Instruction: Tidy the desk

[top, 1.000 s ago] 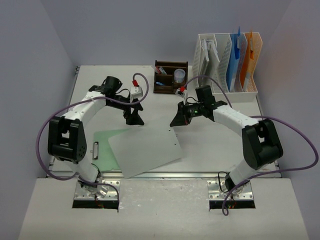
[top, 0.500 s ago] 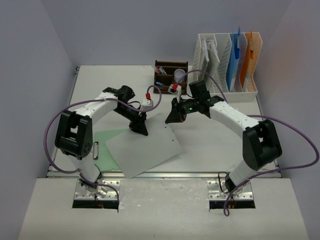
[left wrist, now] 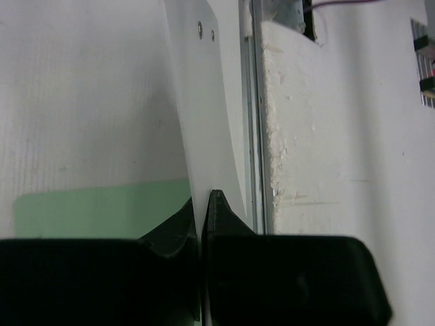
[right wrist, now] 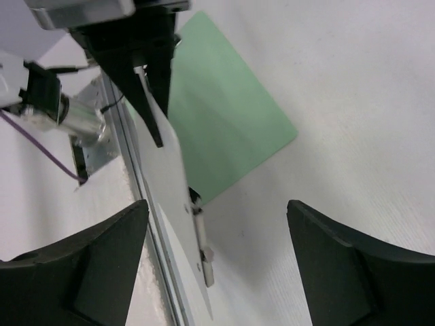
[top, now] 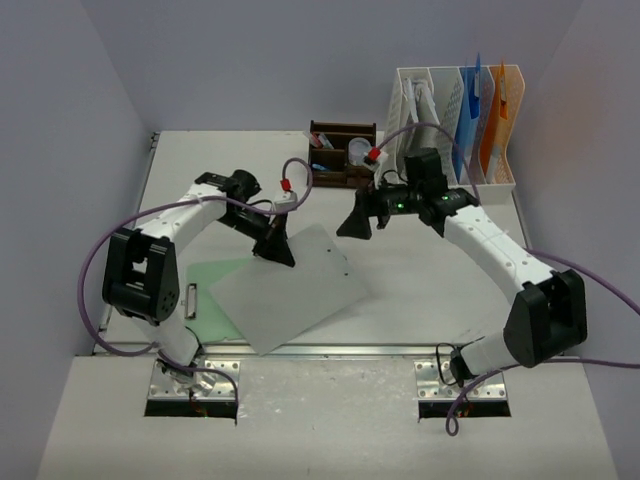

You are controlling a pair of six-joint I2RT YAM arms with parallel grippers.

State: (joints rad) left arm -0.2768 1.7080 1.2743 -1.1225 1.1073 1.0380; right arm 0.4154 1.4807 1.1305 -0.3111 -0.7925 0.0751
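Left arm is pinching the clipboard's far edge while the right arm is hanging free beside it.

The left gripper [top: 274, 246] is clamping its fingers together on the far edge of the grey clipboard [top: 285, 295], which looks tipped up off the desk [top: 430, 290], its near part lying over a green sheet [top: 215, 274]. The right gripper [top: 355, 222] is hovering with jaws apart and nothing in them, between the clipboard and the pen organizer [top: 340, 158]. The desk is lying under everything, running from the arm bases back to the file rack [top: 455, 110]. Doing this well probably means keeping the pinch deep on the thin edge, raising it slowly so the board is not pivoting or slipping, and not dragging the green sheet along.
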